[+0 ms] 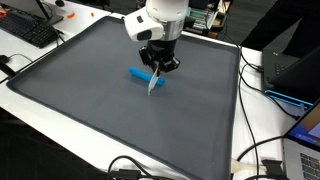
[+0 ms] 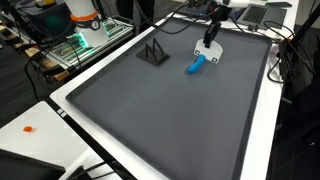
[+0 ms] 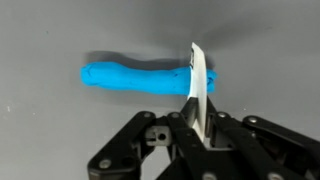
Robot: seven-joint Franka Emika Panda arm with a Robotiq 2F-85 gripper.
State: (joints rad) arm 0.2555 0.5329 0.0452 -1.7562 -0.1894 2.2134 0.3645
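The gripper [image 3: 199,120] is clamped on a thin white blade [image 3: 198,80], seen edge-on in the wrist view, with the fingers [image 3: 183,128] pressed against its two flat sides. A blue roll [image 3: 130,76] lies on the grey mat [image 3: 60,130] just beyond the fingertips, its length running crosswise to the blade. The blade crosses the roll close to one end, leaving a short blue stub on the far side. It appears to touch the roll, though no view shows whether the edge has sunk in.

In both exterior views the gripper [image 1: 157,66] [image 2: 209,42] hangs directly above the roll [image 1: 140,74] [image 2: 194,65], the blade [image 1: 153,84] pointing down at a slight tilt. A small black stand [image 2: 153,52] sits on the mat [image 2: 150,110], well apart from the roll. A keyboard [image 1: 30,30] lies off the mat.
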